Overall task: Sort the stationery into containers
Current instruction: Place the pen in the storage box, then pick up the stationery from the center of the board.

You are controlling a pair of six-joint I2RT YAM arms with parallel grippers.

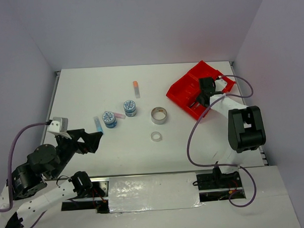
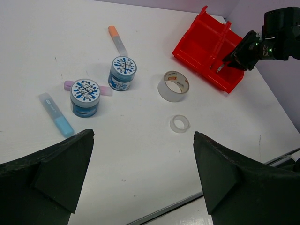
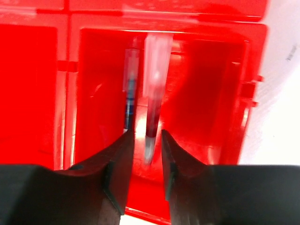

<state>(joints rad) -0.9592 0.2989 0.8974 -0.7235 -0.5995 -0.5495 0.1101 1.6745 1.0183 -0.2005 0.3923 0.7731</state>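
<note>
The red tray stands at the far right; it also shows in the left wrist view. My right gripper hangs over it, and in its wrist view the jaws stand slightly apart. A blurred clear pen lies loose between them in a compartment, beside a blue pen. On the table lie two patterned tubs, a silvery tape roll, a clear tape ring, a blue tube, an orange-capped tube and a pink tube. My left gripper is wide open and empty, near the front left.
The table's left part lies well below my left gripper. Purple cables loop from the right arm beside the tray. Grey walls close in the table at the back and sides.
</note>
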